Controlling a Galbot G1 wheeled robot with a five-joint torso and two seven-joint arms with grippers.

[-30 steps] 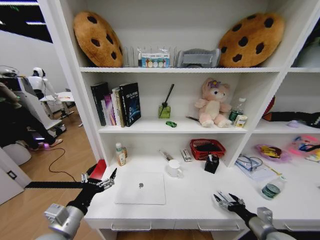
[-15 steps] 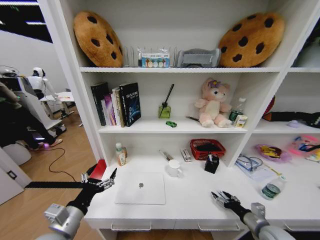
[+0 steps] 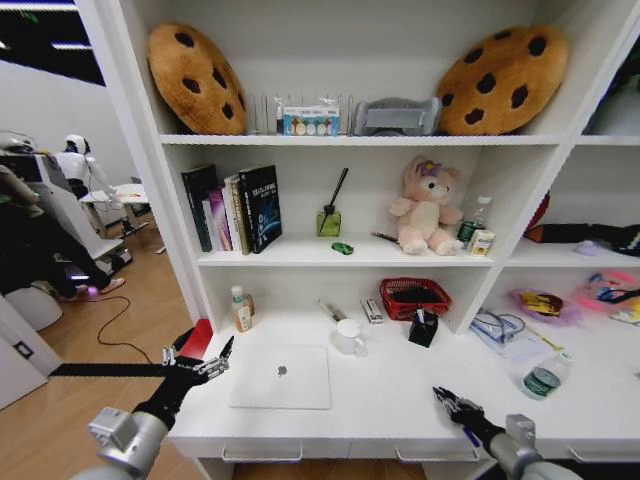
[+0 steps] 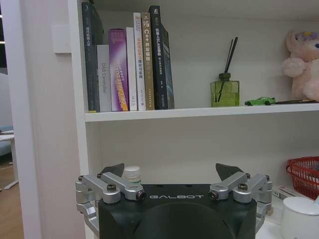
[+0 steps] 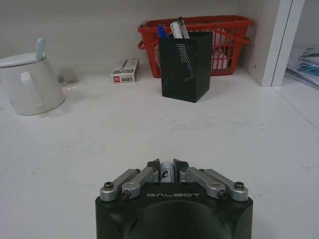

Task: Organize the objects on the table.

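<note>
The right gripper, low over the counter, is closed on a slim pen, light, stiff and slippery, pinched near one end, with the black mesh holder ahead; the left gripper hangs open.

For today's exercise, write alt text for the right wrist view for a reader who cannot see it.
The right gripper sits low over the white table, its jaws shut on a small silver-white item. Beyond it stand a black mesh pen holder, a red mesh basket, and a white mug.
</note>
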